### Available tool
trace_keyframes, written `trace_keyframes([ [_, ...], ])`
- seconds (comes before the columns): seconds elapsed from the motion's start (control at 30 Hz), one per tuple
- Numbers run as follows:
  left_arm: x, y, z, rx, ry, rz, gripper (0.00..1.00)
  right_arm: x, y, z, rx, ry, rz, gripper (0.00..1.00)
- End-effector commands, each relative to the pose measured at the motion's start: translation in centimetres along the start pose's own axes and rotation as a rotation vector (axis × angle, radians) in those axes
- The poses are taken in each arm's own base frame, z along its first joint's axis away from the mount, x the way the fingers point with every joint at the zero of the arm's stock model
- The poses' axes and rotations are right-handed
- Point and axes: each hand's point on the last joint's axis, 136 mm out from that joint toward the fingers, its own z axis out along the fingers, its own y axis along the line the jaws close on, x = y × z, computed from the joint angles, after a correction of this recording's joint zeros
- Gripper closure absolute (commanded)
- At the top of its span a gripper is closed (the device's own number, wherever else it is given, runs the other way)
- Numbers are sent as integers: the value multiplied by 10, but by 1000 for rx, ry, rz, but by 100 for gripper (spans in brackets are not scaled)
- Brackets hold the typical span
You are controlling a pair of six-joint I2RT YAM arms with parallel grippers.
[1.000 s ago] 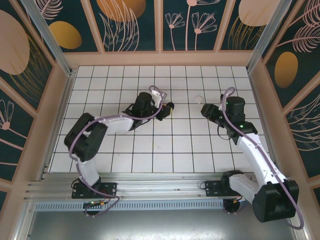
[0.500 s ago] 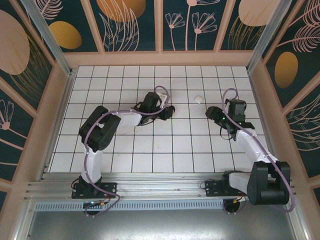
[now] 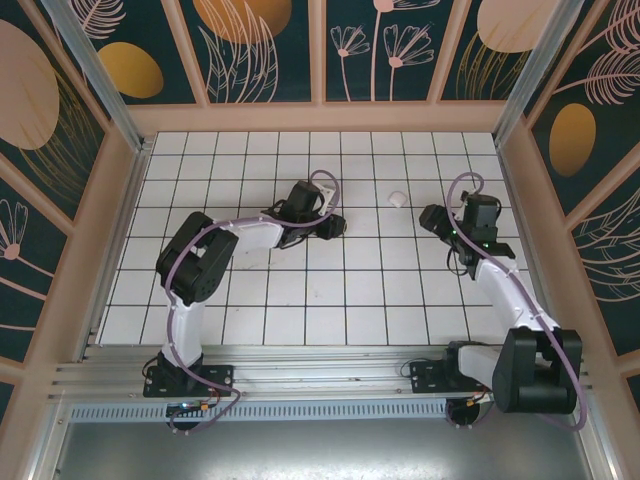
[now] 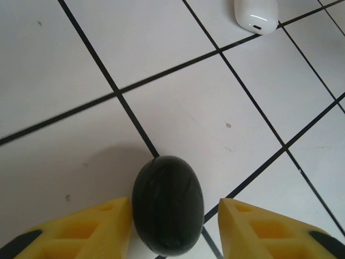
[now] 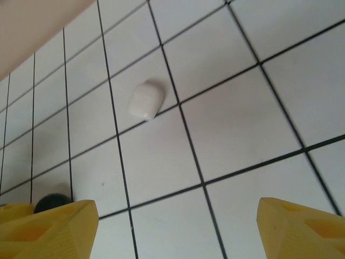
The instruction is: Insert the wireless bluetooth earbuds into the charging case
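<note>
Now, black charging case (image 4: 168, 205): a smooth, glossy oval pebble, lid shut, lying on the desk (image 3: 300, 290) left of centre, across a tile line.
Left end effector (image 4: 173, 204): partly open and straddling that case. One yellow finger is just beside or touching its flank and the other stands clear, so nothing is clamped.
White charging case (image 3: 397, 198): also shut, further back and to the right, well apart from the black one.
Right end effector (image 5: 178, 208): spread wide with nothing between the fingers, held well above the tiles with the white case ahead of it.
Earbuds: too small to pick out at this range; whether any sit inside the shut cases you cannot tell.
Handling: expect the case to be light, rigid and slippery — curved plastic likely to squirt out from flat pads. Take it across the short axis at its widest girth, low down, and squeeze gently.
Surface: hard, flat white tiles with dark grid lines — a light case will likely skid if you nudge it.
Room: a wooden rim on three sides with patterned panels above. Both cases lie well away from it, so you should have room to approach.
</note>
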Motion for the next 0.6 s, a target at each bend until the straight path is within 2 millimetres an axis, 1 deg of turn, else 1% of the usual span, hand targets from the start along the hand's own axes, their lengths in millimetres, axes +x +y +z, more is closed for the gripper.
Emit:
trace_keyframes([
  [0.0,-44,-2,-33,-49,-89,85,51,-40,-7,-19,73,-173,-42,21],
  [0.1,-61,3,-55,-90,-125,124,48,-51,-18,-26,99,-248,-36,17],
  [0.23,-87,11,-88,-139,-184,166,45,-58,-31,-28,113,-307,-29,15],
  [0.3,-99,22,-108,-199,-222,187,38,-58,-39,-25,136,-334,-55,13],
  [0.33,-101,28,-117,-228,-237,193,34,-59,-43,-25,153,-348,-66,11],
  [0.37,-108,36,-131,-256,-269,195,28,-59,-49,-25,185,-362,-71,9],
  [0.43,-110,51,-152,-290,-323,180,16,-57,-60,-25,230,-388,-90,4],
  [0.47,-110,59,-163,-310,-355,169,6,-54,-63,-24,232,-403,-108,1],
  [0.5,-109,68,-174,-332,-390,159,2,-51,-61,-23,208,-424,-140,1],
  [0.53,-108,76,-183,-356,-417,153,1,-48,-58,-23,180,-445,-174,1],
  [0.57,-103,88,-191,-398,-434,138,1,-45,-55,-23,154,-468,-192,1],
])
